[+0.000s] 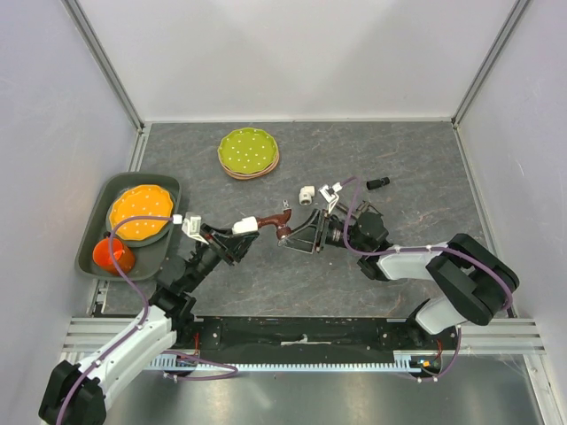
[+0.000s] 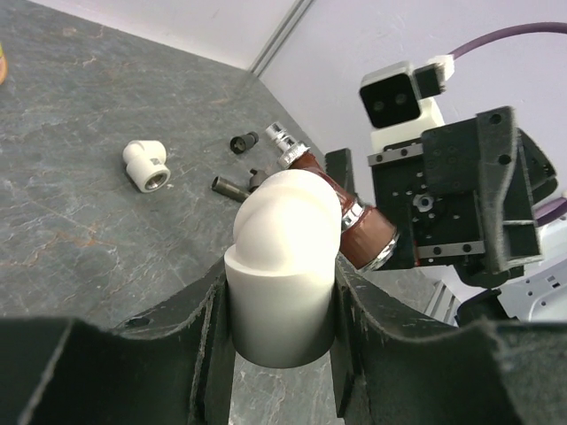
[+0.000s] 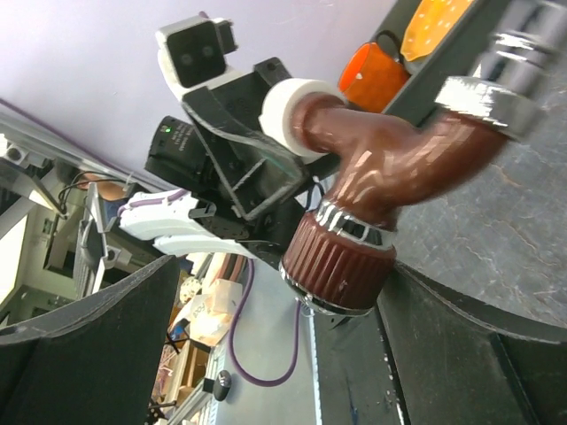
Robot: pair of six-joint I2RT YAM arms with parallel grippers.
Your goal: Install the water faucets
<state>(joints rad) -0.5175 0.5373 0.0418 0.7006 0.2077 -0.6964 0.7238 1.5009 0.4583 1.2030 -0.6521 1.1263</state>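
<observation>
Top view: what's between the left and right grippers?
White elbow fitting in the left gripper, butted against the reddish-brown faucet between the right gripper's open fingers; top view shows both.

This is a robotics lab test cell, not a home or a shop. Plain white panel walls [image 1: 292,53], framed by bare aluminium profile posts [image 1: 104,62], close in a grey stone-patterned tabletop [image 1: 416,159]. Two white-and-black robot arms [image 1: 133,345] are bolted to a slotted aluminium rail [image 1: 523,332] at the near edge, beside a white comb-sided cable duct [image 1: 292,364]. A purple cable [image 2: 509,35] runs to each arm. A white camera box [image 3: 190,53] sits above the left claw [image 1: 241,232]. Past the cell, the right wrist view shows a cluttered bench [image 3: 204,310] with loose wires. A green dotted plate [image 1: 248,150] looks like a toy prop.
</observation>
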